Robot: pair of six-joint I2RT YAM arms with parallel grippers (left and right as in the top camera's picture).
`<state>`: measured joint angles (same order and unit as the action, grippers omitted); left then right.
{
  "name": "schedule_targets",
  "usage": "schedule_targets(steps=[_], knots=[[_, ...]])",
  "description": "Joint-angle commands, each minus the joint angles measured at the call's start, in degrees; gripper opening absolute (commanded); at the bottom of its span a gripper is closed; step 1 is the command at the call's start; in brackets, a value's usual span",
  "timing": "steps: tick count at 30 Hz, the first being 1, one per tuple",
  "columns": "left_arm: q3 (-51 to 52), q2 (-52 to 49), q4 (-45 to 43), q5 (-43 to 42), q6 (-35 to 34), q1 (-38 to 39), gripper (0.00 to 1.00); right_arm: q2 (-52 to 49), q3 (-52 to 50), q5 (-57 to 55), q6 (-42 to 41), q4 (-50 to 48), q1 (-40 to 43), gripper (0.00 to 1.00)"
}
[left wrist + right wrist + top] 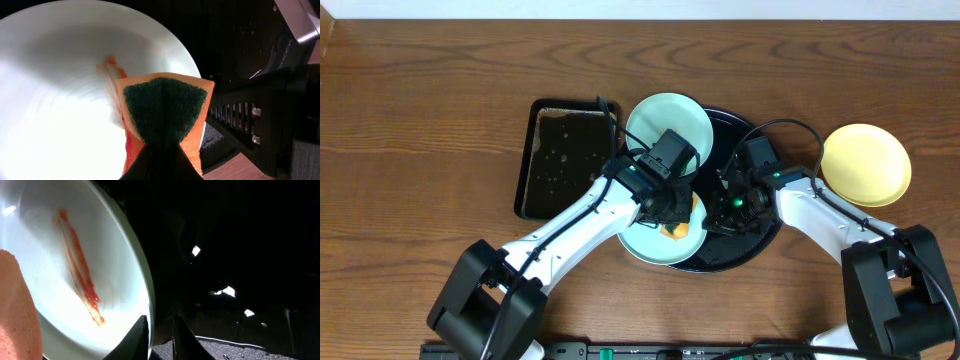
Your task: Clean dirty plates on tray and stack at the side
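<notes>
Both arms are in over the large round glossy black tray [725,128], which sits in the middle of the brown wood-grain counter [420,120]. The left pincer [160,155] is clamped on an orange sponge with a dark green scouring face [165,110]. The green side is turned up to the wrist camera. That sponge is held above the streaked light blue round plate [50,100].

There's the orange-red sauce streak [80,280], a long smear across the plate's well. In the left wrist view it runs right in under the sponge's edge. From overhead, this plate lies on the tray's lower-left part, and its outer edge pokes past the tray rim over the counter.

Over on the other side, the right pincer [160,337] is closing on the same plate's rim. One dark finger sits at each face, still closing, with the black tray floor just beyond.

Up top, a second light blue round plate [668,125] lies at the tray's upper-left edge. It overlaps toward the small rectangular black tray [560,160] just beside it. Well off to the right, a pale yellow round plate [865,165] rests on bare counter. It is apart from the round tray and close to the right arm.
</notes>
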<state>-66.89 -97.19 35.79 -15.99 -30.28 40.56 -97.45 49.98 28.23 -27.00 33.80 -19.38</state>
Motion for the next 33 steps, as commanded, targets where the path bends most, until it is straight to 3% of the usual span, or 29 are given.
schedule_targets(steps=[1,7,9,11,20,33], knots=[[-0.83,-1.11,0.24,-0.07,-1.11,0.92,0.07,-0.33,0.15,-0.79,-1.77,-0.22,-0.68,0.15],[-0.83,-3.37,0.15,-0.07,-1.11,2.25,0.08,-0.33,0.15,-1.73,-2.43,-0.17,-1.84,0.15],[-0.83,-3.98,0.17,-0.07,-1.11,2.54,0.07,-0.35,0.13,-2.6,-3.87,-0.17,-2.14,0.11],[-0.83,-4.55,0.2,-0.07,-1.14,2.67,0.08,-0.35,0.15,-3.13,-4.33,-0.22,-2.25,0.01],[-0.83,-5.7,0.2,-0.48,-5.86,2.67,0.07,-0.33,0.15,-4.44,-4.72,-0.39,-2.19,0.01],[-0.83,-6.84,-0.02,-3.48,-5.86,5.29,0.08,-0.33,0.15,-4.44,-4.7,-0.37,-2.19,0.01]])
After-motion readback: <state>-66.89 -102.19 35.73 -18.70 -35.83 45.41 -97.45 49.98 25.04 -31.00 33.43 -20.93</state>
